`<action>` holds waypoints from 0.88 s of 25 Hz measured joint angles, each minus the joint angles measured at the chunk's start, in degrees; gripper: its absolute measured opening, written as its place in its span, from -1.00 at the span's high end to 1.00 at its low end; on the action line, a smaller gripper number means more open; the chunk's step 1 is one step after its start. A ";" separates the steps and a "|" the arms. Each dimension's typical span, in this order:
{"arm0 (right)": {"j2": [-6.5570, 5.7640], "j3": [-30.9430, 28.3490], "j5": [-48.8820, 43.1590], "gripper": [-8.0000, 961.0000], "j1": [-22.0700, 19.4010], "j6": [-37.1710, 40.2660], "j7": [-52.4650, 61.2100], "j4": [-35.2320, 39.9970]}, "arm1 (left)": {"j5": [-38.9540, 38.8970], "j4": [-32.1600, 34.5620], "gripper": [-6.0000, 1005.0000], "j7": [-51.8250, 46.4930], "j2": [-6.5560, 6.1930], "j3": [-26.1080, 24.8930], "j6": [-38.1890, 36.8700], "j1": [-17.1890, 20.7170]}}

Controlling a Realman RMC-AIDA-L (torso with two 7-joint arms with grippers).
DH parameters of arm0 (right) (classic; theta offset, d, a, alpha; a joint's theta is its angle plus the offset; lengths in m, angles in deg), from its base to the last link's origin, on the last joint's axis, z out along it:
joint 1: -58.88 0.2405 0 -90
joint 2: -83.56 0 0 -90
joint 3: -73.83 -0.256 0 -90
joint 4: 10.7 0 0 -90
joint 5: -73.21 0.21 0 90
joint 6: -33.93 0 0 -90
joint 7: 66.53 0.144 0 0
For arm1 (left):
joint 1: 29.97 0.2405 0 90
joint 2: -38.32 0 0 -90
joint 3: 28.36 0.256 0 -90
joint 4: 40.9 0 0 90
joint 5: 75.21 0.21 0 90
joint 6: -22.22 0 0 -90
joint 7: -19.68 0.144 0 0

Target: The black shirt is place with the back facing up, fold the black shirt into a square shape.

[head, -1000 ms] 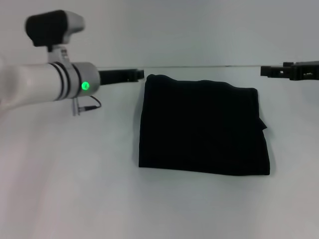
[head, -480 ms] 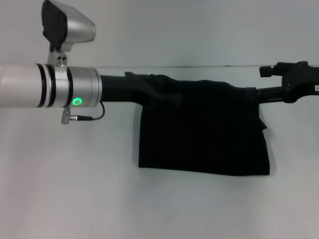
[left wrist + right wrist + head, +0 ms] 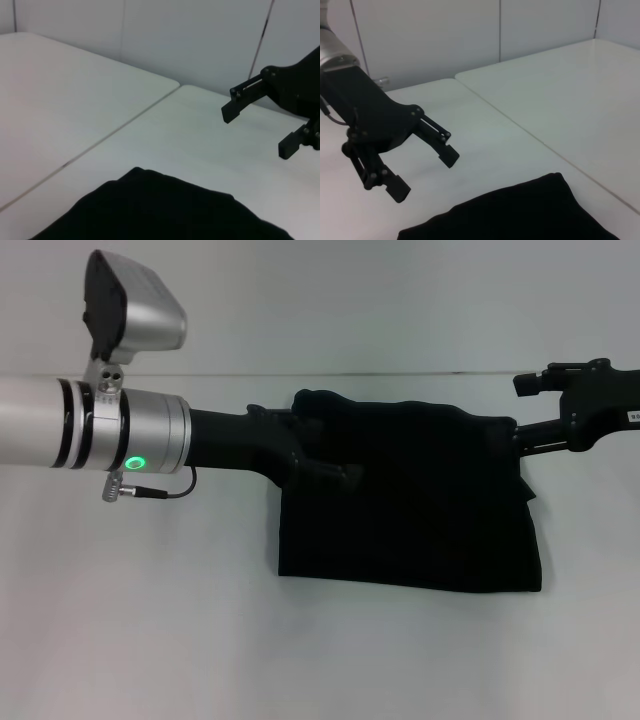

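Note:
The black shirt point(image 3: 410, 502) lies folded into a rough rectangle in the middle of the white table, plain side up. My left gripper point(image 3: 335, 450) reaches in from the left over the shirt's far left corner. The right wrist view shows it point(image 3: 423, 173) open and empty, just past the shirt's edge point(image 3: 520, 215). My right gripper point(image 3: 522, 413) is at the shirt's far right corner. The left wrist view shows it point(image 3: 257, 129) open and empty, beyond the shirt point(image 3: 160, 210).
The white table point(image 3: 150, 620) spreads around the shirt on all sides. A seam point(image 3: 400, 374) between table tops runs just behind the shirt's far edge. A pale wall stands behind the table.
Both arms have moved inward to the shirt's far corners. The left gripper has come over the far left corner, the right gripper up to the far right corner. The shirt has not moved.

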 joint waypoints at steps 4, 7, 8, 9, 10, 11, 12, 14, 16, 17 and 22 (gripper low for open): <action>0.57 0.11 -0.02 -0.93 -0.04 -0.34 0.14 0.19 | -0.66 0.41 -0.81 -0.74 0.22 -0.28 -0.18 0.42; 0.64 0.52 -0.03 -0.93 -0.05 -0.31 0.32 0.20 | -0.68 0.41 -0.82 -1.39 0.22 -0.17 -0.35 0.21; 0.65 0.72 -0.03 -0.93 -0.07 -0.30 0.39 0.20 | -0.68 0.40 -0.82 -1.45 0.20 -0.08 -0.62 0.16; 0.66 0.92 -0.03 -0.93 -0.13 -0.30 0.42 0.16 | -0.69 0.41 -0.82 -1.47 0.19 -0.06 -0.78 0.12; 0.69 1.08 -0.03 -0.93 -0.19 -0.28 0.42 0.13 | -0.69 0.43 -0.82 -1.49 0.15 -0.05 -1.25 0.02; 0.73 1.18 -0.03 -0.93 -0.28 -0.25 0.42 0.12 | -0.70 0.45 -0.82 -1.51 0.11 -0.05 -1.51 -0.04; 0.80 1.30 -0.03 -0.93 -0.40 -0.18 0.33 0.12 | -0.70 0.45 -0.82 -1.51 0.06 -0.05 -1.76 -0.12; 0.96 1.47 -0.03 -0.93 -0.57 -0.09 0.12 0.12 | -0.70 0.39 -0.82 -1.33 0.02 -0.02 -2.00 -0.16; 1.14 1.66 -0.03 -0.93 -0.73 0.13 -0.02 0.14 | -0.70 0.37 -0.82 -0.87 0.01 0.10 -2.45 -0.08; 1.24 1.91 -0.03 -0.93 -0.83 0.27 -0.03 0.22 | -0.69 0.38 -0.82 -0.56 0.02 0.15 -2.67 -0.01; 1.31 2.82 -0.08 -0.93 -1.30 0.49 -0.01 0.41 | -0.15 0.45 -0.81 0.56 0.13 0.16 -3.13 0.34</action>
